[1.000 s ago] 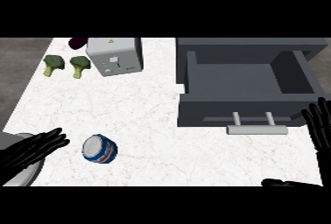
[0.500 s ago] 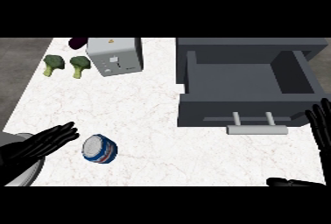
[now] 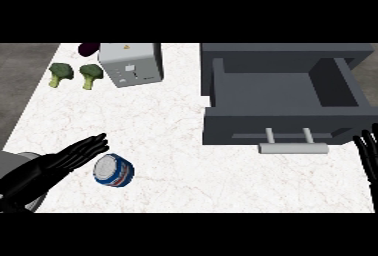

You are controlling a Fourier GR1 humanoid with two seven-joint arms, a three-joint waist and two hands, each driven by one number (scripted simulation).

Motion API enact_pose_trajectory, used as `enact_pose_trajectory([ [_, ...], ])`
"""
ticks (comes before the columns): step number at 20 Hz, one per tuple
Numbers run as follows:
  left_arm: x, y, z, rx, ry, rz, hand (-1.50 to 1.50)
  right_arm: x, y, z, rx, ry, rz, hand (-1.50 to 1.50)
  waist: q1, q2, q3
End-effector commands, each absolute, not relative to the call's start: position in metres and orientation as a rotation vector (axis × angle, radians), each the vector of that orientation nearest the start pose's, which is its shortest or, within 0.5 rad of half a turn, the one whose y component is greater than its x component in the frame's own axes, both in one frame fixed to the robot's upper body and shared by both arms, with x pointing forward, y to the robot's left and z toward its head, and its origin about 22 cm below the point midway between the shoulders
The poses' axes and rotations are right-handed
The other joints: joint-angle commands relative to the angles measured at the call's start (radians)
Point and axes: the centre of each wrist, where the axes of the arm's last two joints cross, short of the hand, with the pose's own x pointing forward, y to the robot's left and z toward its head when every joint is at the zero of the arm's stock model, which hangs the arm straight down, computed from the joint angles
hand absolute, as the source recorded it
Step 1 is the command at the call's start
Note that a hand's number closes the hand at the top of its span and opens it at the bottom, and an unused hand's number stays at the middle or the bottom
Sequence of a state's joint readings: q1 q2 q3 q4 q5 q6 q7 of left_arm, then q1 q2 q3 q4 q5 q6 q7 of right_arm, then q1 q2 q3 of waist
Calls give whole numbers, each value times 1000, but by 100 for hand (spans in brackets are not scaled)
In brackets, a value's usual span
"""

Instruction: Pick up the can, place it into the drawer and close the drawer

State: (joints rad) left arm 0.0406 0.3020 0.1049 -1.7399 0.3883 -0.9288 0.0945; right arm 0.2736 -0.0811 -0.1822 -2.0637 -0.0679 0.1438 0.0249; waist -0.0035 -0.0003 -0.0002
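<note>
A blue and white can (image 3: pixel 114 170) with a red stripe stands upright on the white counter at the lower left. My left hand (image 3: pixel 53 167) is just left of it, fingers straight and stretched toward the can, their tips at its upper left edge. The grey drawer (image 3: pixel 283 95) stands pulled open at the upper right, its inside bare, with a light handle (image 3: pixel 292 146) on its front. My right hand (image 3: pixel 367 159) rests open at the right edge, fingers up, beside the drawer's front.
A grey toaster (image 3: pixel 131 65) stands at the back. Two broccoli heads (image 3: pixel 74 73) lie left of it, and a dark purple thing (image 3: pixel 88 48) shows behind. The counter's left edge (image 3: pixel 22 117) runs diagonally along a dark floor.
My left hand has moved up and to the right, closing in on the can. The right hand has moved right and down, partly out of view. The can and the drawer have stayed put.
</note>
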Motion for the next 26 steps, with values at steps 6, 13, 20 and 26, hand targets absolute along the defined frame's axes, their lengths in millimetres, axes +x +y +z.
enact_pose_trajectory([
  [6, 233, 319, 35, -610, -1542, -713, -150, 156, -294, 52, -175, -1786, 14, -150, 0, 0, 0],
  [13, 243, 333, -1, -591, -1540, -700, -150, 150, -289, 61, -167, -1802, 18, -150, -2, 0, 0],
  [20, 267, 368, -19, -528, -1530, -681, -150, 160, -310, 69, -176, -1792, 36, -150, -12, 3, -1],
  [26, 260, 357, -30, -543, -1522, -701, -150, 162, -298, 70, -167, -1786, 38, -150, -3, 0, 0],
])
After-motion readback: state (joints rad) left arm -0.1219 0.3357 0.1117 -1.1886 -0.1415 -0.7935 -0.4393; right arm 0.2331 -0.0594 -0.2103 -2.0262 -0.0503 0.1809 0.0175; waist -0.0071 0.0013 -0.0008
